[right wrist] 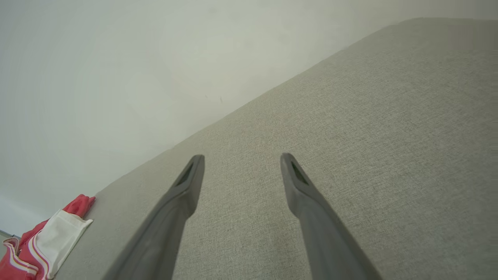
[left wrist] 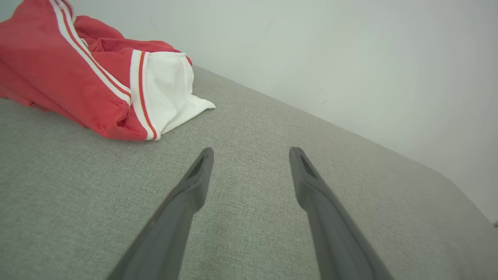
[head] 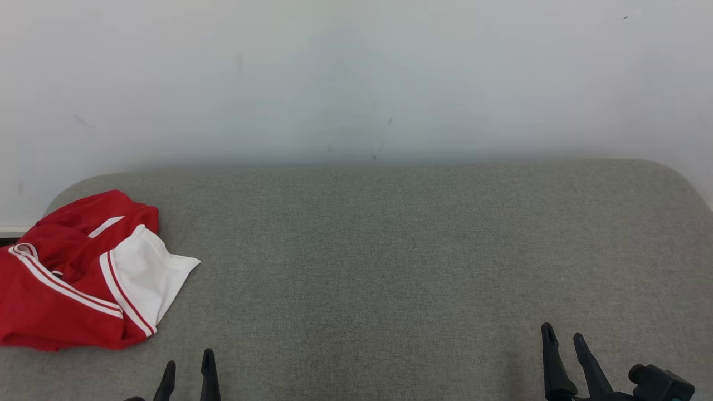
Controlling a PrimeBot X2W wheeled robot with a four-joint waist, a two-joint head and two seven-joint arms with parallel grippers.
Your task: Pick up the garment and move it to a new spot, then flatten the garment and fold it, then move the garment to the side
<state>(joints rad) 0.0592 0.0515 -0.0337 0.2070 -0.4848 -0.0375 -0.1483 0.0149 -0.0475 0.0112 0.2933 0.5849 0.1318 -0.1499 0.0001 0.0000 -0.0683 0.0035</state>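
You are facing a crumpled red-and-white cloth garment (head: 83,273) bunched at the grey fabric tabletop's (head: 390,250) left edge. Your left claw (head: 189,359) and right claw (head: 562,331) are hovering over its near edge, both spread wide and empty, probably readying the pickup.

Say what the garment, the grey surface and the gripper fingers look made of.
Garment: soft knit cloth, probably jersey, matte red and white; it crumples in loose folds. Surface: woven grey upholstery fabric, with a fine weave grain visible. Fingers: dark matte plastic or rubber, smooth; cannot tell which.
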